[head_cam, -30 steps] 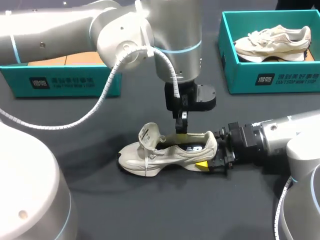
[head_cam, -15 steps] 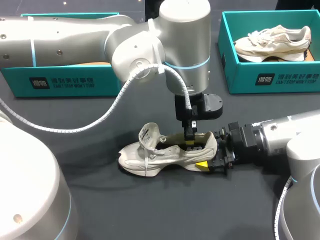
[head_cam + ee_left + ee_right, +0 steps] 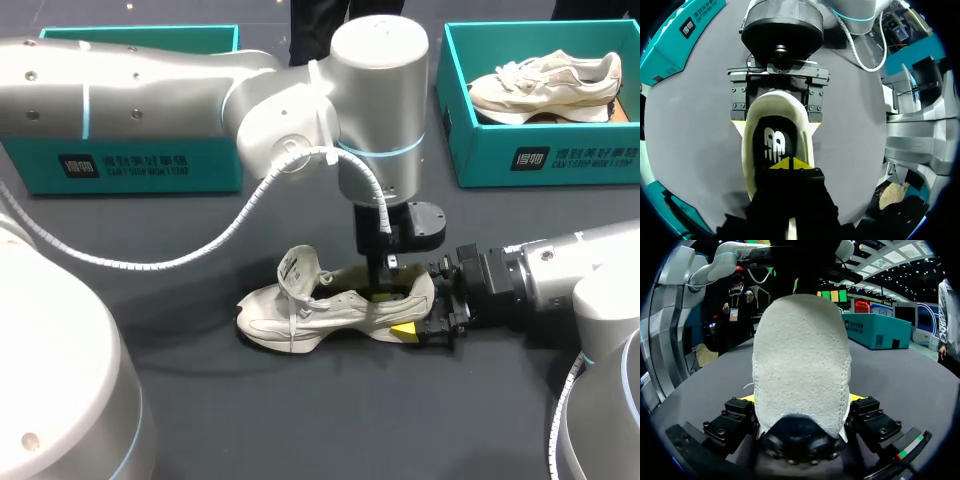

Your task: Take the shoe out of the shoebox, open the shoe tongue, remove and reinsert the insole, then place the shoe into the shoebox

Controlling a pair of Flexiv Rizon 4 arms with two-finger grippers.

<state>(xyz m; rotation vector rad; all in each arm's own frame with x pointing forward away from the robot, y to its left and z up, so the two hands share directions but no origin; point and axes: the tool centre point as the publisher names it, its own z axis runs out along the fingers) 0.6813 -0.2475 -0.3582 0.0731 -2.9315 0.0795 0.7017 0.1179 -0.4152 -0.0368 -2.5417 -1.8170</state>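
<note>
Since the shoe point(image 3: 335, 305) lay on its sole out on the dark tabletop point(image 3: 300, 420), well apart from both boxes, the first step was judged done. Two teal boxes were seen at the far edge. The shoebox point(image 3: 120, 165) was at the left, its inside mostly hidden by the left arm. A second box point(image 3: 540, 150) at the right held another shoe point(image 3: 545, 85). The return to a shoebox was therefore judged left to do.

The shoe was pale cream, with a thick light sole and a fuzzy, rounded heel. Its toe was turned toward the left arm's side. Its heel was clenched from both sides by the right claw point(image 3: 415, 325), held level with the tabletop. The tongue point(image 3: 300, 268) was stood up and pulled forward, so the opening step was taken as complete.

The left claw point(image 3: 383, 285) was set from above into the mouth of the shoe. Its yellow tips were pressed together at the insole point(image 3: 774, 145), which was black with a white mark and seated flat inside. Whether the insole's edge was pinched between the tips could not be told. Nor could it be told which part of the insole step was in hand.
</note>
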